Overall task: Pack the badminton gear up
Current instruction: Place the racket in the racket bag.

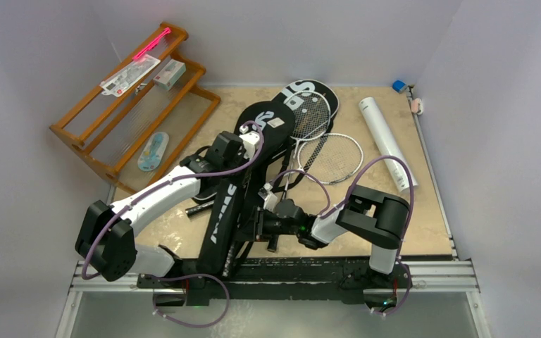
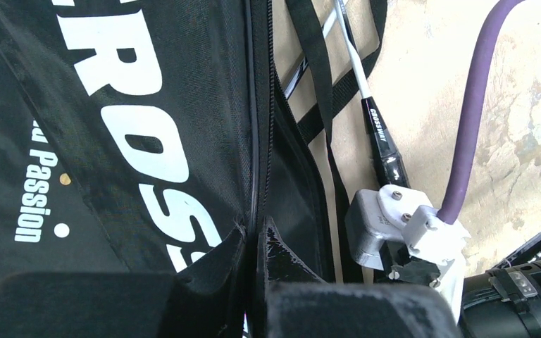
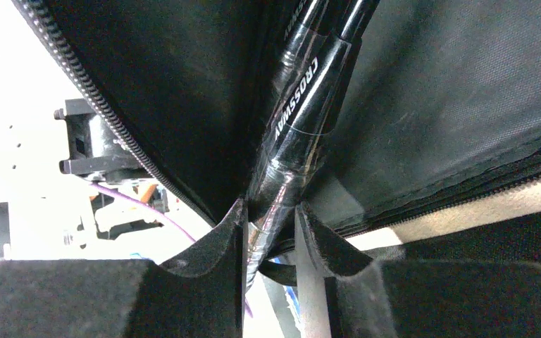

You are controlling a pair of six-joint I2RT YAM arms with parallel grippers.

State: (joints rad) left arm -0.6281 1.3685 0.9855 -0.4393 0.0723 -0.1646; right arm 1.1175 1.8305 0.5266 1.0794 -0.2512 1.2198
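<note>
A tan table (image 1: 423, 211) sits boxed in by plain white walls. A long black cover (image 1: 222, 211) lettered CROSSWAY lies down its middle, from the arm bases toward the far wall. The left end effector (image 2: 256, 229) is pinched together on the cover's zipper edge. The right end effector (image 3: 271, 215) is clamped on the black handle of a racket (image 3: 299, 98), against the cover's dark fabric at its near end. Right of the cover's far end lies a racket head (image 1: 339, 158). Another racket head (image 1: 317, 116) overlaps a second cover (image 1: 303, 95) behind it. Further right of the cover a white tube (image 1: 387, 144) lies flat. Left of the cover stands a wooden rack (image 1: 113, 134).
</note>
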